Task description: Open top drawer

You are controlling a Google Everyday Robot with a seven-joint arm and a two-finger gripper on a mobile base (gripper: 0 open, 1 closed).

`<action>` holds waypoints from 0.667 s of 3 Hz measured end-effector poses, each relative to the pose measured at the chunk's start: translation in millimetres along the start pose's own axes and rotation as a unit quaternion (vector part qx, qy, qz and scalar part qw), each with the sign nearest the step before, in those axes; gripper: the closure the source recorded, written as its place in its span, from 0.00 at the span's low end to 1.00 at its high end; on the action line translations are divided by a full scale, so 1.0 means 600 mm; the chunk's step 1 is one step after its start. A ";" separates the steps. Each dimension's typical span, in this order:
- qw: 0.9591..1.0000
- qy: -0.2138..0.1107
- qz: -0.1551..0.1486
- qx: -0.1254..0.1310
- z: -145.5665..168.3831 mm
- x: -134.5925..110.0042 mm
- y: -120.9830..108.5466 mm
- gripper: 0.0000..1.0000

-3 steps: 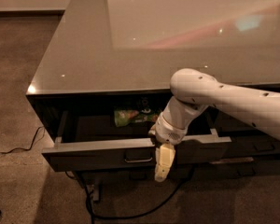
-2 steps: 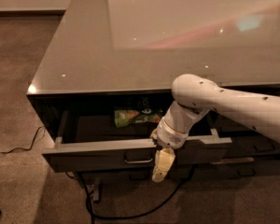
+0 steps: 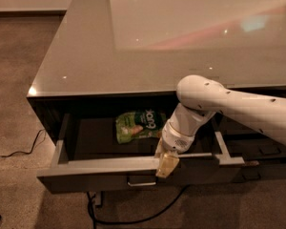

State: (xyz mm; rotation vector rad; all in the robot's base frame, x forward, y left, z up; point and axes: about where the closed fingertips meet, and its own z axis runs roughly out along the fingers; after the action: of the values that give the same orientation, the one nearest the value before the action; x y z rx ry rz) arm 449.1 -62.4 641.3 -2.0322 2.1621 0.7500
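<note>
Item: top drawer [image 3: 86,179], at 6 o'clock in the view, pulled well out from under the glossy grey cabinet top [image 3: 133,42]; dark front, grey inner walls and floor, slim metal loop handle [image 3: 141,181] at the front's centre. Contents: one green snack pouch [image 3: 138,124], lying flat on the drawer floor towards the back, at 12 o'clock from the handle. Gripper [image 3: 167,165]: pale yellowish, hanging over the top edge of the drawer front just at 1 o'clock from the handle, touching or overlapping that edge; whether it is released or clenched cannot be told. White arm [image 3: 238,111]: enters from 3 o'clock, wrist bent down into the drawer opening. Surroundings: brown carpet floor [image 3: 14,80]; black cable [image 3: 133,219] looping on the floor at 6 o'clock beneath the drawer.
</note>
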 end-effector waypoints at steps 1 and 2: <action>1.000 0.007 -0.004 -0.002 -0.013 -0.002 0.029 0.87; 1.000 0.007 -0.012 -0.019 -0.013 -0.016 0.064 0.84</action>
State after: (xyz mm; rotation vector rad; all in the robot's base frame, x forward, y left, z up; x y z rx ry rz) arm 415.8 -56.5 663.1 -2.0848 2.1429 0.7811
